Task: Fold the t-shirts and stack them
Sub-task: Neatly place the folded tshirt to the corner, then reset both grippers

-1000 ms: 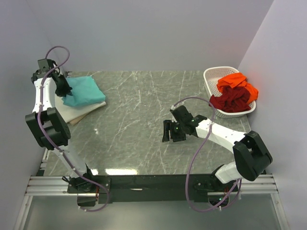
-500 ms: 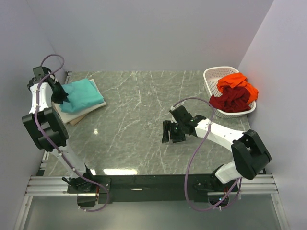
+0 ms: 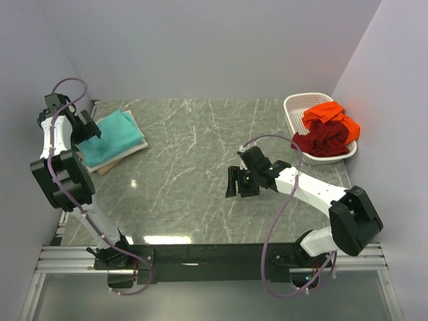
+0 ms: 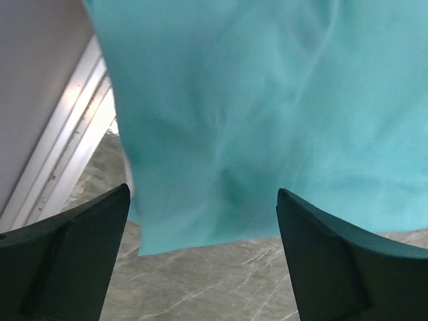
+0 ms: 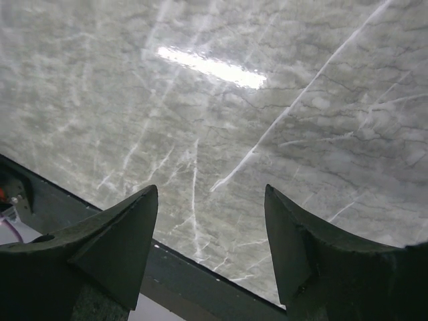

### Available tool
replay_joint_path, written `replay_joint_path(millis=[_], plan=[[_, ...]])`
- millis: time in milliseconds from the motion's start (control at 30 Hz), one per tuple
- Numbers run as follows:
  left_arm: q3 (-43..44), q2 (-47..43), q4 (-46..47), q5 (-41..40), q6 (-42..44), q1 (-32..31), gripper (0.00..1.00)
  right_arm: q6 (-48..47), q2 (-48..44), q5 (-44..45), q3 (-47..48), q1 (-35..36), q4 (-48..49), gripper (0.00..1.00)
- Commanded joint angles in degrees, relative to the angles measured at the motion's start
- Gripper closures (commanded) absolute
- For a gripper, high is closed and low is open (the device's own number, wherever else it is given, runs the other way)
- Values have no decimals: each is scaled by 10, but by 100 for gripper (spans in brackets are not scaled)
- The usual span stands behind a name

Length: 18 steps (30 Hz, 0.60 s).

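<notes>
On the far left of my table the upper folded t-shirt lies on the lower folded t-shirt, and my left gripper is over the stack's left edge. In the far right corner stands the basket, holding the rear crumpled t-shirt heaped behind and partly on the front crumpled t-shirt. My right gripper hangs over bare table right of centre, well apart from stack and basket.
</notes>
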Motion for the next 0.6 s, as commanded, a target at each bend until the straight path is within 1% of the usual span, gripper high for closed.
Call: replay_joint_path(millis=[0,33,67,200,367,467,500,567], plan=[[-11,-78,34,-20,-16,-1,2,0,-45,18,27,-1,-7,28],[-18,-104,39,-20,-17,-4,2,0,-54,20,29,-2,-9,28],[-26,-117,46,-38,-18,-8,1,0,-59,27,30,-1,-14,28],[-79,-186,79,-67,-25,-49,1,2,-82,40,31,-1,-17,28],[-138,-277,120,-61,-44,-105,1,9,-119,63,19,-1,-6,28],[-186,-328,149,-57,-68,-159,1,13,-139,82,10,-1,2,28],[-214,-341,155,-68,-86,-199,1,14,-148,86,7,-1,5,28],[-247,-383,170,-97,-105,-248,1,14,-156,100,3,-1,11,28]])
